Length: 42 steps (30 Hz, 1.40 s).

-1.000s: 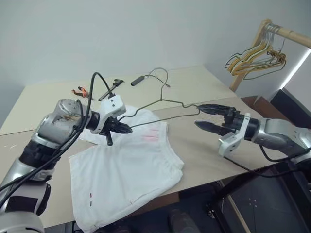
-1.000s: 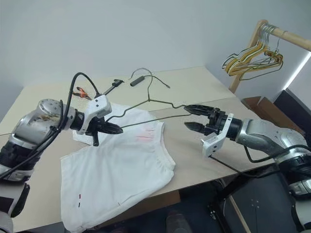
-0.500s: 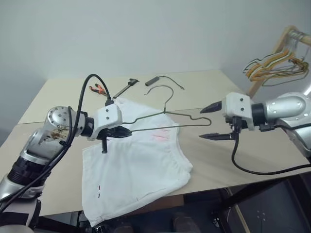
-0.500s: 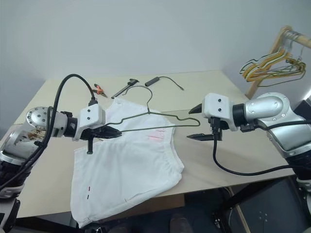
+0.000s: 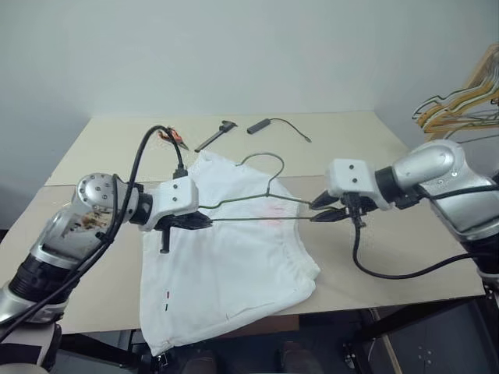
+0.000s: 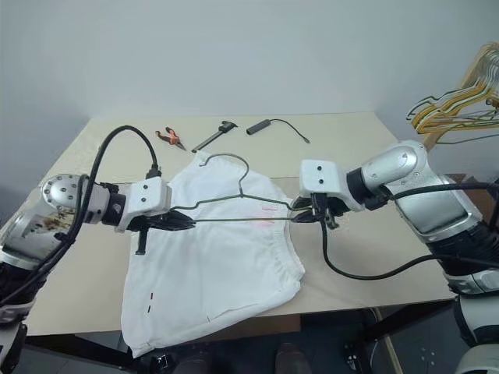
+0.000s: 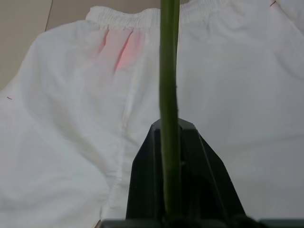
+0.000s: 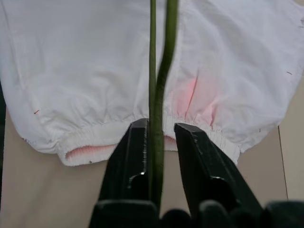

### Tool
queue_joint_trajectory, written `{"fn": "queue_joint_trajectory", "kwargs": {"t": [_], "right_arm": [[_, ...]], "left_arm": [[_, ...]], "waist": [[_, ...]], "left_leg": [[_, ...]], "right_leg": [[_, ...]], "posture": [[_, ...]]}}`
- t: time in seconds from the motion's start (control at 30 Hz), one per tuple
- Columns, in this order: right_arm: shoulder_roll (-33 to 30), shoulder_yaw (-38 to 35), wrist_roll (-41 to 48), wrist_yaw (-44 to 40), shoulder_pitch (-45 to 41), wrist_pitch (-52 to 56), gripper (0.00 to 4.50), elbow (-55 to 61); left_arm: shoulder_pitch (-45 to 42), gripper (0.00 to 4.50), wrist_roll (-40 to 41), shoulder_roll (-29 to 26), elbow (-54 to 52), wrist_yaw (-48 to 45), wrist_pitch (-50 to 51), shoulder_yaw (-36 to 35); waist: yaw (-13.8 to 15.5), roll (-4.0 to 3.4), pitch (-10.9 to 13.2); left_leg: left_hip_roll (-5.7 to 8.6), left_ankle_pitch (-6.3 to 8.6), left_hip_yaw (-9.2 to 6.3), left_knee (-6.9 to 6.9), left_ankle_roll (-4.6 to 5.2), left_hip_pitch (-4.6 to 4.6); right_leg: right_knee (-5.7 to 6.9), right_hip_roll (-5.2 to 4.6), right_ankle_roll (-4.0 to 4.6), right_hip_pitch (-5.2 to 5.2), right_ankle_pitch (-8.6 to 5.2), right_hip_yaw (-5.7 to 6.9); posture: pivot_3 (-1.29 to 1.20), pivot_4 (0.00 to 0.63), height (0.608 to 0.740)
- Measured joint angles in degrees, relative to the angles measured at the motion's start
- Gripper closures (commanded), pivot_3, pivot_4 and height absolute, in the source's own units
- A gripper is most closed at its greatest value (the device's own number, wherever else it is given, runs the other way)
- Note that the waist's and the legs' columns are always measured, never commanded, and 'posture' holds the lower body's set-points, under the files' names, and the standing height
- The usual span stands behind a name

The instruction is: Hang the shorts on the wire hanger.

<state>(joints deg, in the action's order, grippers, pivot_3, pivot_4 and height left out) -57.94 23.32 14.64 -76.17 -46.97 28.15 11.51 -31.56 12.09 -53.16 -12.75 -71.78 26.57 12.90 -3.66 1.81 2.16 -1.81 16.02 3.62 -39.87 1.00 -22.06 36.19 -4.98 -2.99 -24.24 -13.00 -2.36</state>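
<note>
The wire hanger [image 6: 234, 204] hung level above the shorts [image 6: 210, 265], which lay flat on the worktop [image 6: 101, 156] toward its front edge, waistband facing the right arm. The left gripper [image 6: 184, 224] kept one end of the wire pinched tight. And there it was: the right gripper [image 6: 300, 216], wide open a second earlier, had swung in and narrowed around the other end, though a sliver of gap still showed beside the wire. Only the left end looked secured, so threading the shorts had to wait; pliers [image 6: 170, 138] sat untouched near the far edge
</note>
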Motion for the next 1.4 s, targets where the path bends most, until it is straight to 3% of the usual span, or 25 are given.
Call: {"fn": "queue_joint_trajectory", "kwargs": {"t": [0.43,0.67,0.8,0.9,1.03,1.2,1.4], "right_arm": [[1.45,-1.10,-4.59,0.28,2.43,-0.11,4.47,0.30],[2.24,-1.49,-7.28,1.43,3.26,-2.74,2.35,-0.67],[2.26,-1.49,-8.20,1.18,3.26,-2.74,2.35,-0.90],[2.27,-1.46,-9.11,0.73,3.31,-2.73,3.00,-0.93],[2.61,-1.30,-10.02,0.06,3.31,-2.73,4.36,-1.13],[3.22,-1.30,-10.28,-0.43,3.31,-2.72,4.43,-1.59],[3.29,-1.66,-10.34,-0.58,3.96,-2.44,4.50,-1.81]], "left_arm": [[-1.52,4.50,-0.76,1.60,1.96,-1.73,-0.14,0.25],[-1.87,4.50,-0.74,1.94,2.11,-1.85,-0.28,0.24],[-1.87,4.50,-0.73,1.98,2.10,-1.88,-0.29,0.24],[-1.87,4.50,-0.73,2.02,2.10,-1.85,-0.29,0.23],[-1.92,4.50,-0.73,2.02,2.10,-1.56,-0.29,0.11],[-1.94,4.50,-0.75,2.03,2.11,-1.46,-0.34,-0.17],[-1.89,3.00,3.02,2.55,2.78,-5.53,-5.86,-2.38]], "waist": [[-0.32,0.00,0.00],[-0.34,0.00,0.00],[-0.33,0.00,0.00],[-0.32,0.00,0.00],[-0.35,0.00,0.00],[-0.32,0.00,0.00],[-0.32,0.00,0.00]], "left_leg": [[0.01,0.00,0.01,-0.01,0.00,0.00],[0.01,0.00,0.02,-0.02,0.00,0.01],[0.02,0.00,0.02,-0.02,0.00,0.01],[0.02,0.00,0.02,-0.02,0.00,0.01],[0.01,0.00,0.02,-0.02,0.00,0.01],[0.02,0.00,0.01,-0.02,0.00,0.01],[0.01,0.00,0.02,-0.02,0.00,0.01]], "right_leg": [[-0.01,0.00,0.00,0.01,0.00,-0.01],[0.00,0.00,0.00,0.02,0.01,-0.02],[-0.01,0.00,0.00,0.02,0.01,-0.01],[0.00,0.00,0.00,0.02,0.01,-0.01],[0.00,0.00,0.00,0.02,0.01,-0.02],[0.00,0.00,0.00,0.02,0.01,-0.01],[-0.01,0.00,0.00,0.02,0.01,-0.01]], "posture": [[-0.08,0.000,0.740],[-0.08,0.000,0.740],[-0.07,0.000,0.740],[-0.07,0.000,0.740],[-0.07,0.000,0.740],[-0.07,0.000,0.740],[-0.07,0.000,0.740]]}}
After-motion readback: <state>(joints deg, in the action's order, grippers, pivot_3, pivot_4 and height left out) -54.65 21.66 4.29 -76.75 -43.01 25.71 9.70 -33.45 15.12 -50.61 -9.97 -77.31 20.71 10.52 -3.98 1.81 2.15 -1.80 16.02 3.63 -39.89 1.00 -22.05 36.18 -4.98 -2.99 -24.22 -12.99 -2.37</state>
